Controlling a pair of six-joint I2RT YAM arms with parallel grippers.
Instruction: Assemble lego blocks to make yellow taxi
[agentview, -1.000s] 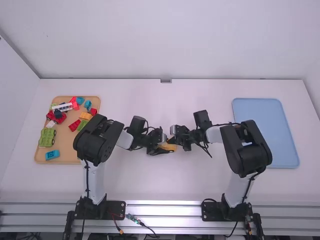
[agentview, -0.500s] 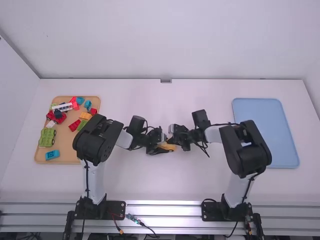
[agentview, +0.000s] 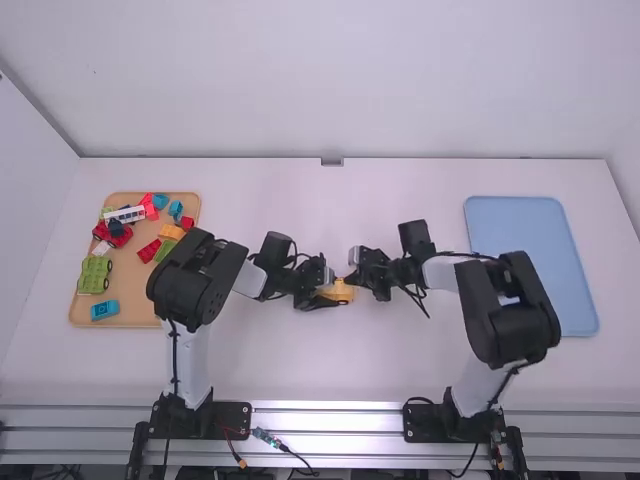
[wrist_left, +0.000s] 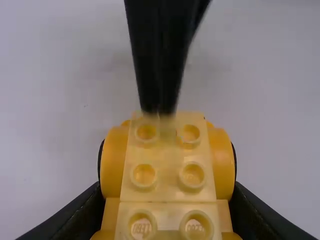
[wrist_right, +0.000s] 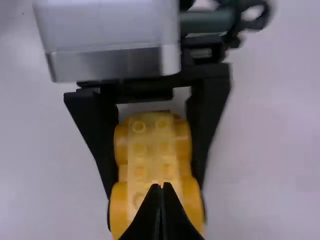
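your left gripper (agentview: 328, 297) has the yellow car (wrist_left: 168, 172) clamped in its jaws, mid-table; your right gripper (agentview: 352, 279) has its jaws together, tips near one end of it.

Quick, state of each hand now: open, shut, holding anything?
Left hand: closed on the yellow studded base, one finger on either side.
Right hand: shut, apparently empty, tips at one end of the base; can't tell if touching.

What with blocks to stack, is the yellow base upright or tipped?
The yellow base is upright: both wrist views look down onto its studs, with the table behind.
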